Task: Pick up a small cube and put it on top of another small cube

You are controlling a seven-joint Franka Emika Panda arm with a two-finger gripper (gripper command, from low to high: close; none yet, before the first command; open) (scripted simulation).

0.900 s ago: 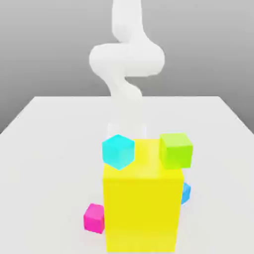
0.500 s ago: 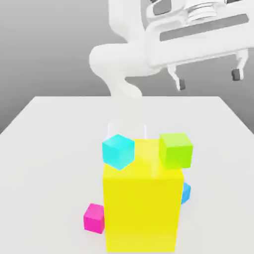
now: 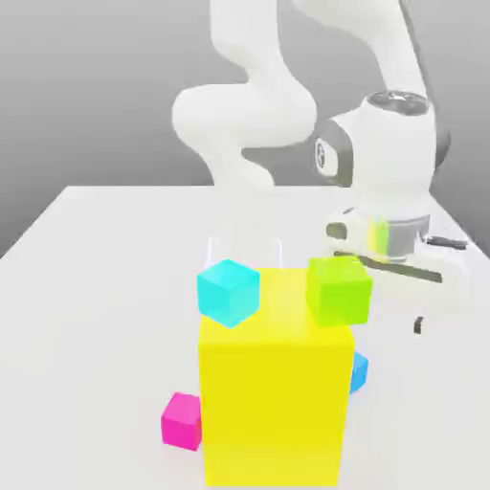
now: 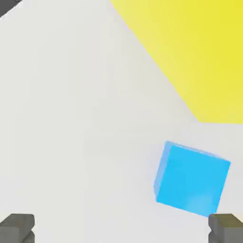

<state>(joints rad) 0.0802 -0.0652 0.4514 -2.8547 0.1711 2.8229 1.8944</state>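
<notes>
Hand view is showing the azure-blue small cube point(image 4: 191, 179) sitting on the white table point(image 4: 66, 123), just beside the edge of the big yellow block point(image 4: 190, 52). The two dark fingertips point(image 4: 17, 228) are standing wide apart with nothing between them, so the gripper point(image 4: 121, 228) is open and holding nothing; the cube is lying off to one side of the gap, close to one fingertip rather than centred.

In the exterior view the arm's hand point(image 3: 388, 182) is hanging over the table at the exterior view's right of the yellow block, and the blue cube is peeking out from behind that block's right edge point(image 3: 359, 371). A magenta cube point(image 3: 182, 419) is resting on the table near the block's lower left corner, while a turquoise cube point(image 3: 229, 291) and a green cube point(image 3: 339, 288) are sitting around its top.

The risk I am seeing: coming straight down now, one finger is likely landing on the cube or nudging it against the block, because the cube is off-centre and skewed to the fingers.
</notes>
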